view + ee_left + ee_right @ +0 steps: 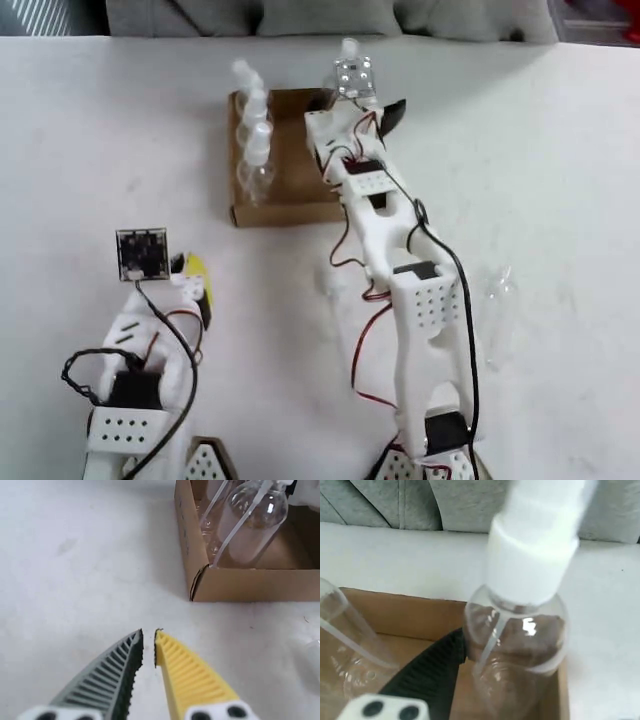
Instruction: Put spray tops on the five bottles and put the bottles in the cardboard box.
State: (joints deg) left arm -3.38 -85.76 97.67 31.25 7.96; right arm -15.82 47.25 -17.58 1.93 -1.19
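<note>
The cardboard box [290,205] lies open at the table's middle back. Clear bottles with white spray tops [256,140] stand along its left side, and their bodies [252,525] rise over the box wall [250,585] in the left wrist view. My right gripper [372,112] is over the box's far right corner, open around a spray-topped bottle [520,640] beside its black finger [432,672]. Another clear bottle [497,312] lies on the table right of the right arm. My left gripper [148,642] hovers over bare table in front of the box, its fingers shut on nothing.
Grey cushions [470,500] line the table's far edge. The right arm and its red and black wires [380,240] stretch from the front edge to the box. Bare white table surrounds the left arm [140,330].
</note>
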